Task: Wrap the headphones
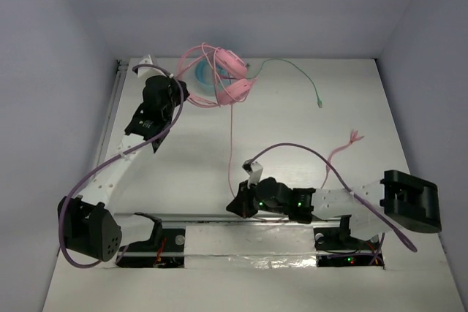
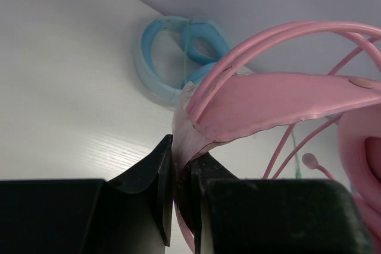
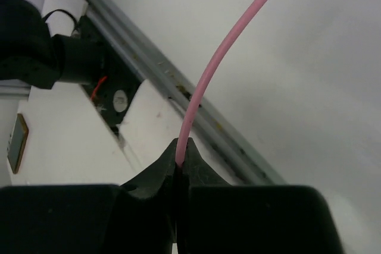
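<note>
The pink headphones (image 1: 232, 72) are held up above the far middle of the table, with their thin double headband arching up. My left gripper (image 1: 183, 94) is shut on them; the left wrist view shows its jaws (image 2: 181, 160) clamped on a pink strip of the headphones (image 2: 280, 102). The thin pink cable (image 1: 231, 144) runs from the headphones toward the near edge. My right gripper (image 1: 235, 207) is shut on it there. In the right wrist view, the cable (image 3: 205, 81) rises out of the closed right gripper (image 3: 180, 147).
Light blue headphones (image 1: 202, 82) lie just behind the pink ones, also visible in the left wrist view (image 2: 172, 46). Their green cable (image 1: 296, 72) trails right. A pink cable end (image 1: 344, 147) lies behind the right arm. A metal rail (image 3: 196, 108) runs along the near table edge.
</note>
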### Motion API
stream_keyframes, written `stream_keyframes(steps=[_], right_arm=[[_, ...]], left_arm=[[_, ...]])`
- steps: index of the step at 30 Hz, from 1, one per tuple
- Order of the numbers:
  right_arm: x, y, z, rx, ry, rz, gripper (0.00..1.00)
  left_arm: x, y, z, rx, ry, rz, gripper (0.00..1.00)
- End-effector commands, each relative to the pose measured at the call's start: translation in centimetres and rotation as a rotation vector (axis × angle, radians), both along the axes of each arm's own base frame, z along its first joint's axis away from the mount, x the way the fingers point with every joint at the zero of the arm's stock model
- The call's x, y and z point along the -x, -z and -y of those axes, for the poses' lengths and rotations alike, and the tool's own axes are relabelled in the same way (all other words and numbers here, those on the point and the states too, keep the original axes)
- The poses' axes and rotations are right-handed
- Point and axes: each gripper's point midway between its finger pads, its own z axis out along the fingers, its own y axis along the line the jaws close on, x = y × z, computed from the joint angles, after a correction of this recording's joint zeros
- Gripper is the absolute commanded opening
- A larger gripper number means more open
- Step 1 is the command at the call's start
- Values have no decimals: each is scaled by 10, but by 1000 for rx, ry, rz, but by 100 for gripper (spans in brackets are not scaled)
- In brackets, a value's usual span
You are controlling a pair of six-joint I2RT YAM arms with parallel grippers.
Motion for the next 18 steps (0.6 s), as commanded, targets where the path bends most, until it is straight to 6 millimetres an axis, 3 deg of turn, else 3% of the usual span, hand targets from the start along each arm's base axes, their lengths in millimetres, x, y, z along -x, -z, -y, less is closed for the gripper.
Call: stream_keyframes(steps=[1, 5, 6, 7, 9, 10, 13, 14, 18], right_arm=[[14, -21, -1, 95, -7, 41, 0], [25, -59, -6, 103, -53, 79, 0], [26, -58, 0, 149, -69, 90, 0], [26, -79, -5, 118, -81, 105, 0], [26, -90, -3, 145, -110, 139, 0], [24, -110, -8, 122, -112, 160, 0], [22, -124, -7, 161, -144, 212, 0], [21, -138, -12, 148, -150, 228, 0], [22, -151, -17, 177, -217, 283, 0]], left_arm=[[-11, -31, -11, 67, -82, 141, 0], [-8, -1, -10, 32, -109, 98, 0], [-4, 12, -3, 20, -96, 76, 0], [-3, 17, -1, 12, -92, 69, 0], [2, 32, 3, -13, -97, 45, 0], [6, 38, 12, -36, -77, 33, 0], [14, 58, 28, -87, -49, -5, 0], [16, 62, 31, -104, -46, -14, 0], [26, 80, 58, -129, 59, -46, 0]])
